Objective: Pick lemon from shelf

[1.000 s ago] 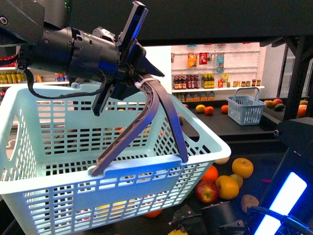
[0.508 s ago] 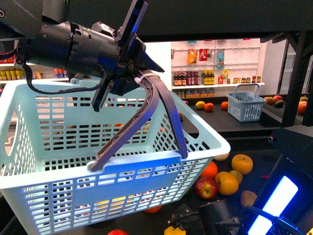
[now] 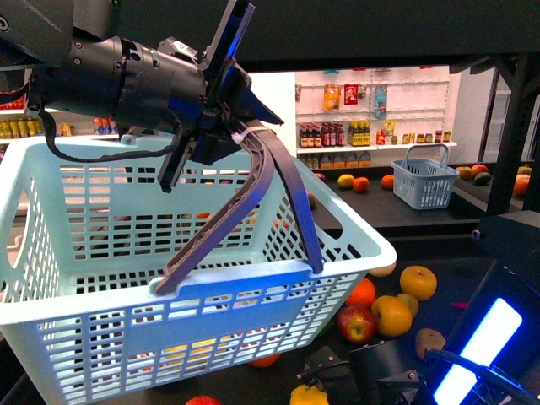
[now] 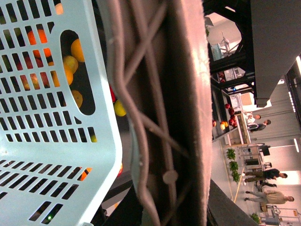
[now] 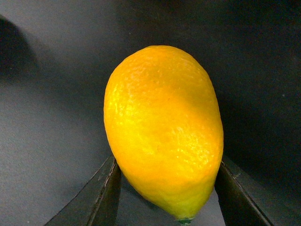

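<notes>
My right gripper (image 5: 164, 188) is shut on the yellow lemon (image 5: 163, 129), which fills the right wrist view against the dark shelf tier (image 5: 47, 117). In the front view the lemon (image 3: 309, 395) shows at the bottom edge in the right gripper (image 3: 325, 384). My left gripper (image 3: 228, 126) is shut on the grey-brown basket handle (image 3: 257, 194) and holds the pale blue basket (image 3: 169, 321) up at the left. The handle (image 4: 160, 117) fills the left wrist view beside the basket wall (image 4: 51, 132).
Oranges, an apple (image 3: 356, 325) and other fruit (image 3: 418, 283) lie on the black shelf tier (image 3: 472, 270) under and right of the basket. A second small blue basket (image 3: 424, 181) stands on a farther tier. A black upright post (image 3: 515, 126) is at right.
The lemon has risen a little at the bottom edge of the front view with the right gripper. The basket and left gripper have barely moved since half a second ago.
</notes>
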`<state>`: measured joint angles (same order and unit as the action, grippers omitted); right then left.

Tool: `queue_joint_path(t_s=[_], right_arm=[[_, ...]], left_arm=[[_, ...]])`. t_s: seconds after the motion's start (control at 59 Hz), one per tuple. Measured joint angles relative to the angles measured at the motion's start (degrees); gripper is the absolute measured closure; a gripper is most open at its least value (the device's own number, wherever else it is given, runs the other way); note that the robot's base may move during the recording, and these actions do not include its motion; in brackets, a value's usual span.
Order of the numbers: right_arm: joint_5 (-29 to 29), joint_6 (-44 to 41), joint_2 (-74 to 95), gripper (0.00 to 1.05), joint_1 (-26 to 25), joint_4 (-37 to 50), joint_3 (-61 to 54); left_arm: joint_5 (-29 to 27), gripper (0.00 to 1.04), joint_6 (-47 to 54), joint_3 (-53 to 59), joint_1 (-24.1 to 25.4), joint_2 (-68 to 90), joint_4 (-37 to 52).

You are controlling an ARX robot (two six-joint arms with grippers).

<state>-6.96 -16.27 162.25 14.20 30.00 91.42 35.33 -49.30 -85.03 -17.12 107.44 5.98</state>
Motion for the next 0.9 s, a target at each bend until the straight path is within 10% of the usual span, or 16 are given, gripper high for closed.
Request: queue_joint_path(t_s=[0.61, 0.898], right_arm=[[4.8, -4.6, -17.3, 0.56, -16.7, 0.4, -11.8], [-2.3, 2.6, -41.7, 0.56, -22.5, 0.5, -19.4]], left_arm=[[0.0, 0.93, 0.0, 0.0, 0.0, 0.0, 0.0], [0.0, 0.93, 0.0, 0.0, 0.0, 0.0, 0.0]])
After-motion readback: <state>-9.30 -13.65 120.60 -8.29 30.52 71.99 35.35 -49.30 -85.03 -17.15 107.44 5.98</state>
